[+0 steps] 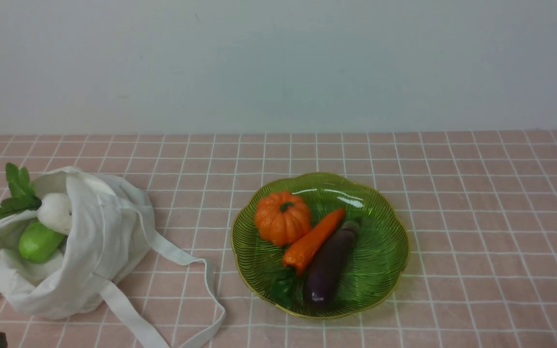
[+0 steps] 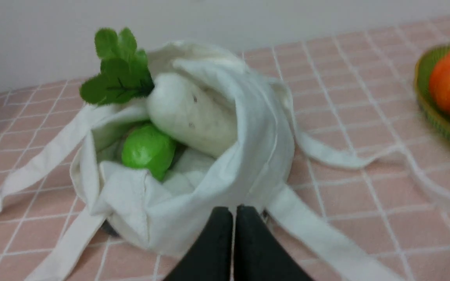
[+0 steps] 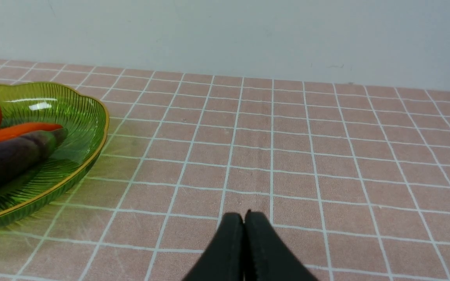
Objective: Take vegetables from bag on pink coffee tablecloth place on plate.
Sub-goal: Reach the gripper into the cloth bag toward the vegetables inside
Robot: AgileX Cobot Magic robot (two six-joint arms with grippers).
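Nearest you, your left gripper [image 2: 233, 212] has its dark jaws pressed together with nothing between them. It hangs at the near wall of the bag [image 2: 248, 128]; you cannot tell whether it touches the cloth. Your right gripper [image 3: 244, 216] is pressed closed and empty too, over bare pink tablecloth [image 3: 326, 156], well to the right of the plate [image 3: 92, 117].

The bag slumps at the left of the cloth with its mouth gaping, and its straps [image 1: 177, 256] trail out toward you and to the right. In the mouth the light-green gourd [image 1: 39, 240] lies low. The white radish [image 1: 55, 212] rests just behind it and against it, with its dark leaves [image 1: 15, 193] poking out over the bag's edge.

Near the middle, the green plate carries a pumpkin [image 1: 282, 217], a long orange vegetable [image 1: 313, 240] and an aubergine [image 1: 329, 266]. The last two lie side by side, touching.

Beyond the cloth stands a plain pale wall [image 1: 278, 63].
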